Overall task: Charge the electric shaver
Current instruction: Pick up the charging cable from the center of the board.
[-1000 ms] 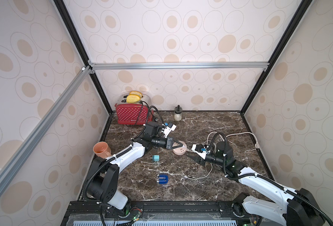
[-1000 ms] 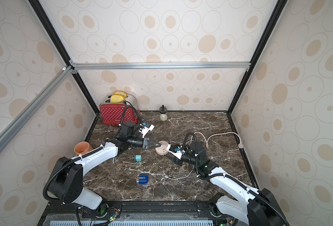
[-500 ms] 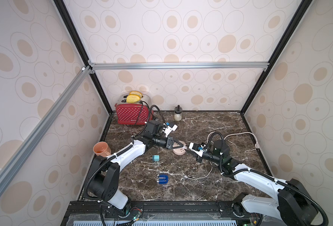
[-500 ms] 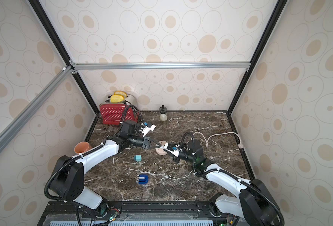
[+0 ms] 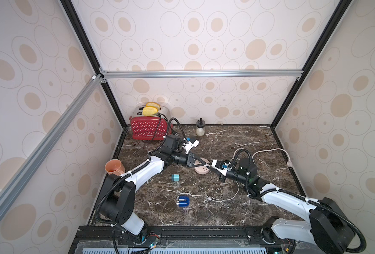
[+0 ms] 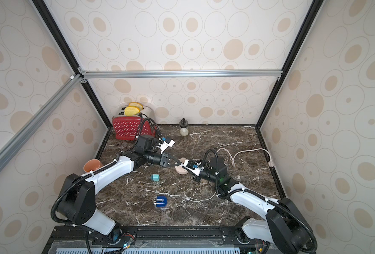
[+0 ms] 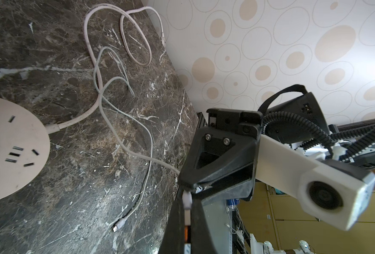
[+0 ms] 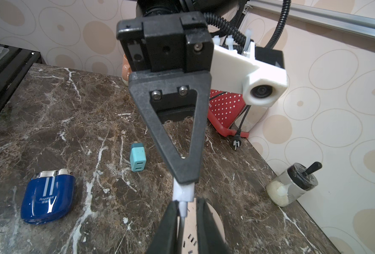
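The dark blue electric shaver (image 5: pixel 182 201) (image 6: pixel 160 201) (image 8: pixel 48 198) lies flat near the table's front, apart from both arms. My left gripper (image 5: pixel 206 165) (image 7: pixel 186 198) is shut on the white plug (image 8: pixel 183 193) of a thin charging cable (image 7: pixel 147 154), held above the round pink power strip (image 5: pixel 201 169). My right gripper (image 5: pixel 211 167) (image 8: pixel 187 203) meets it tip to tip. Its jaws are narrowed around the cable just behind the plug, with a slim gap on one side. The cable's other connector (image 7: pixel 118 225) rests on the table.
A teal plug adapter (image 5: pixel 175 177) (image 8: pixel 138 159) lies between the power strip and the shaver. A red toaster (image 5: pixel 149 129) and a small jar (image 5: pixel 200 128) stand at the back. An orange cup (image 5: pixel 114 167) is at the left edge. The strip's cord (image 5: pixel 270 150) loops right.
My right arm has moved left up to the left gripper's tips, and its jaws have narrowed around the cable. The left gripper has kept its place and its hold.
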Available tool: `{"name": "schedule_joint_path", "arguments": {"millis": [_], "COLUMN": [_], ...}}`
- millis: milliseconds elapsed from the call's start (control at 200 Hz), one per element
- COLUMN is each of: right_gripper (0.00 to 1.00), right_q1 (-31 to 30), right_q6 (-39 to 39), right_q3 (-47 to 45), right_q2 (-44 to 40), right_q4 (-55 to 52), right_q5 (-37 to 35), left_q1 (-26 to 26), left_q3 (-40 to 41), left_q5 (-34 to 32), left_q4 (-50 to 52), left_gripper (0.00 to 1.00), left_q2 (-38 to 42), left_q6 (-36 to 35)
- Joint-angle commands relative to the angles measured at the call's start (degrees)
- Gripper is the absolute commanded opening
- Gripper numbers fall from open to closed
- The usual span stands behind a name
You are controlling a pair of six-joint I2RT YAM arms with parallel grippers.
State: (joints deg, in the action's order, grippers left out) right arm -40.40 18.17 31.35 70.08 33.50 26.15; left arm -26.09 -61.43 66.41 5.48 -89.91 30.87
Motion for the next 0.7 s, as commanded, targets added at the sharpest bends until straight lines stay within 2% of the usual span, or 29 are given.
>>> {"name": "schedule_joint_path", "arguments": {"millis": [0,105,315,441,496,601,696], "right_gripper": [0.17,0.15,0.22,0.3,0.28,0.18,0.18], "right_q1": [-0.3,-0.3,-0.3,-0.4,-0.3,-0.3,-0.4], "right_q6": [-0.5,-0.5,-0.6,-0.6,-0.4,-0.4,-0.2], "right_q3": [1.1,0.9,1.3,1.2,1.2,1.3,1.8], "right_q2": [0.6,0.6,0.3,0.4,0.5,0.5,0.5], "right_q4": [3.1,3.0,2.0,1.8,1.7,1.6,0.4], "right_q5": [-1.4,-1.9,-2.8,-3.5,-3.6,-3.5,-3.1], "left_q1": [-0.2,-0.2,-0.2,-0.3,-0.3,-0.2,-0.3], "left_q3": [-1.1,-1.4,-1.2,-1.1,-1.2,-1.9,-2.5], "left_q5": [1.7,1.6,1.4,1.0,0.7,0.9,1.1], "left_q4": [1.5,1.4,1.3,1.2,1.1,1.1,1.1], "left_gripper": [0.0,0.0,0.0,0.0,0.0,0.0,0.0], "left_q2": [0.9,0.9,1.3,1.5,1.6,1.2,0.8], "left_q6": [-1.7,-1.8,-1.9,-2.2,-2.1,-2.0,-2.0]}}
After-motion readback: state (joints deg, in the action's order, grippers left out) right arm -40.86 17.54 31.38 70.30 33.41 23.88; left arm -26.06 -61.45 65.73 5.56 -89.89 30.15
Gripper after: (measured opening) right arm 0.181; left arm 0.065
